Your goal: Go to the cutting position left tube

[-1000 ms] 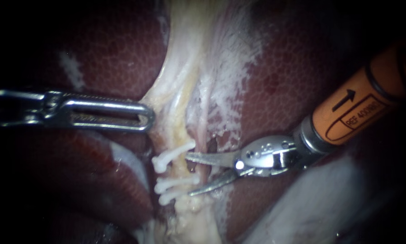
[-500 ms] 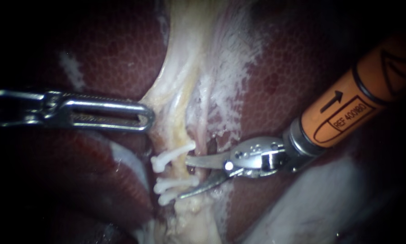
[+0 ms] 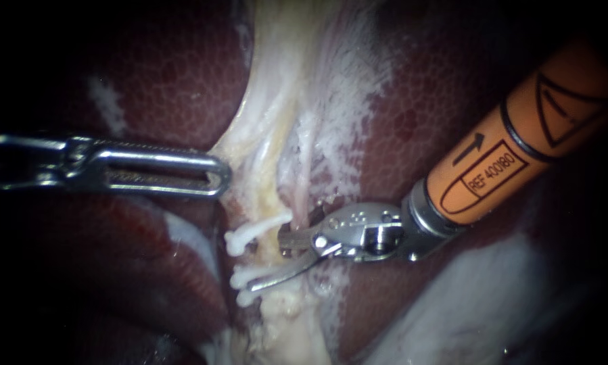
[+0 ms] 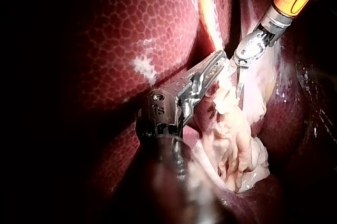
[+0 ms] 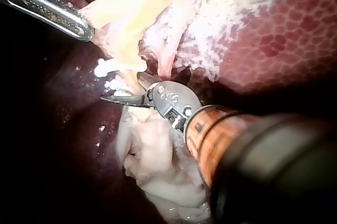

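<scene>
We see right instrument point(image 3: 266, 263) blades apart, straddling left tube point(image 3: 270, 196) btwn clips point(image 3: 256, 230); tube long axis vert. in endoscope view; left instrument point(image 3: 224, 179) clamped on pale tissue point(image 3: 249, 155).

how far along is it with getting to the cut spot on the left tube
Done: three white clips sit on the left tube, and the left instrument grips pale tissue beside it. In hand: the right instrument has its open blades around the tube between the clips. Left: little, perhaps a slight settling; the tube is uncut.
</scene>
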